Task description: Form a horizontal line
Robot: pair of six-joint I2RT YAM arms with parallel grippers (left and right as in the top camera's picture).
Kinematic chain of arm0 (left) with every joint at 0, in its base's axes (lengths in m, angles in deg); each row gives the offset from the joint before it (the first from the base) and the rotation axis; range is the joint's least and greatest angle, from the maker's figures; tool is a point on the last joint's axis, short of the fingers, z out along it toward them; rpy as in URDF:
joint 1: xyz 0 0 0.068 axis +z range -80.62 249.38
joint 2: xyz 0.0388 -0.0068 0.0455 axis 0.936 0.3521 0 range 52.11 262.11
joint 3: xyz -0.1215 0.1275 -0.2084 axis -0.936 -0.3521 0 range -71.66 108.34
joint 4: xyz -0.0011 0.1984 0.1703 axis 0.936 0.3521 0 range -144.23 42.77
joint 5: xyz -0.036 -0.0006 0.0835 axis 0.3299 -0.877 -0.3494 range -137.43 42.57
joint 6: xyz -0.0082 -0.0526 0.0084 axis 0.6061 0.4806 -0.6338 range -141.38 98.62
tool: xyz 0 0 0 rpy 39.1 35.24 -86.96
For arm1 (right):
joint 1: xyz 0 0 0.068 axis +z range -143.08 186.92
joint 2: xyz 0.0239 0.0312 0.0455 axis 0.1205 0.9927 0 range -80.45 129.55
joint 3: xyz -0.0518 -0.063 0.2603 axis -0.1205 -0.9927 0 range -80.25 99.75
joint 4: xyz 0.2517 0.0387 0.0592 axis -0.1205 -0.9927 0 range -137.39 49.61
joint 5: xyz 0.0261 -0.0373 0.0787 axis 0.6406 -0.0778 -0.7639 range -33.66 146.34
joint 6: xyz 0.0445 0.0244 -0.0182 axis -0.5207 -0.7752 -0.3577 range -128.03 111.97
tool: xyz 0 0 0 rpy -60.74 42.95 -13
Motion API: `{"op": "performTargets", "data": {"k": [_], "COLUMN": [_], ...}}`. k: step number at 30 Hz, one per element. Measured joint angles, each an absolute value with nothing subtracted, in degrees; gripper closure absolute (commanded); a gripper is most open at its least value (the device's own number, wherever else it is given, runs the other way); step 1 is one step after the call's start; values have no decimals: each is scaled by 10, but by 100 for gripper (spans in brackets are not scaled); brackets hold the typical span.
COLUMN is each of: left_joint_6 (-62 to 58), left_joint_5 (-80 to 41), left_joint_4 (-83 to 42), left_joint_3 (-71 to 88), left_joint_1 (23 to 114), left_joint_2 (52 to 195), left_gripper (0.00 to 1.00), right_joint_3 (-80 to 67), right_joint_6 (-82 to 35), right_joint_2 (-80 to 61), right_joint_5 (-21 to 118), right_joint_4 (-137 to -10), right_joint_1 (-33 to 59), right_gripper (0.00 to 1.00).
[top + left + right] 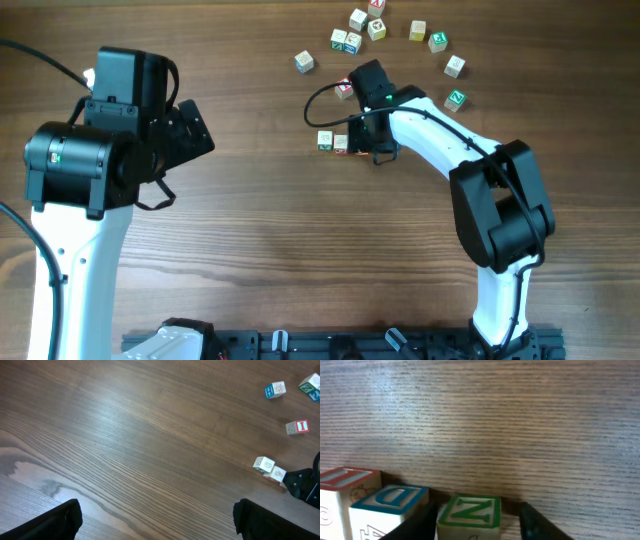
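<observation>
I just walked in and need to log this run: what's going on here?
The right gripper, open, straddles a green N cube at the end of the horizontal line, beside the D cube and I cube. The left gripper hangs open over the table. Other loose cubes lie scattered beyond.

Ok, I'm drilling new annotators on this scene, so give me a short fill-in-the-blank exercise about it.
The green-lettered cube framed by the right gripper reads ___. The blue-lettered cube beside it reads ___. The left gripper, fingers wide apart over the wood, holds ___.
Missing words: N; D; nothing.
</observation>
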State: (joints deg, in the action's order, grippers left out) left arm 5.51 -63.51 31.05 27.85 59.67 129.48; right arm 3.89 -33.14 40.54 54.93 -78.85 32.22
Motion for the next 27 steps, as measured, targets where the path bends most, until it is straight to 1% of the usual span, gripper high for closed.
{"op": "performTargets", "data": {"k": [5,10,12,13,15,17,18,19,21,22,24,27], "left_joint_6": [55,55,55,55,55,55,55,55,55,55,55,55], "left_joint_5": [-635,-635,-635,-635,-635,-635,-635,-635,-635,-635,-635,-635], "left_joint_4": [310,310,310,310,310,310,310,310,310,310,310,311], "left_joint_3": [278,278,278,278,278,278,278,278,278,278,278,278], "left_joint_1": [597,597,597,597,597,597,597,597,597,597,597,597], "left_joint_2": [1295,1295,1295,1295,1295,1295,1295,1295,1295,1295,1295,1295], "left_gripper": [0,0,0,0,0,0,0,0,0,0,0,0], "right_joint_3": [38,47,61,64,64,66,66,67,71,73,71,22], "right_joint_6": [-335,-337,-337,-338,-338,-337,-337,-339,-344,-344,-354,-392], "right_joint_2": [405,405,403,396,372,335,313,294,265,256,253,253], "right_joint_5": [570,594,598,599,598,595,591,589,587,587,592,625], "right_joint_4": [-794,-840,-856,-862,-871,-871,-875,-886,-906,-919,-924,-880], "right_joint_1": [322,322,322,322,322,322,322,322,322,322,322,322], "right_gripper": [33,26,15,13,12,14,26,44,76,81,87,89]}}
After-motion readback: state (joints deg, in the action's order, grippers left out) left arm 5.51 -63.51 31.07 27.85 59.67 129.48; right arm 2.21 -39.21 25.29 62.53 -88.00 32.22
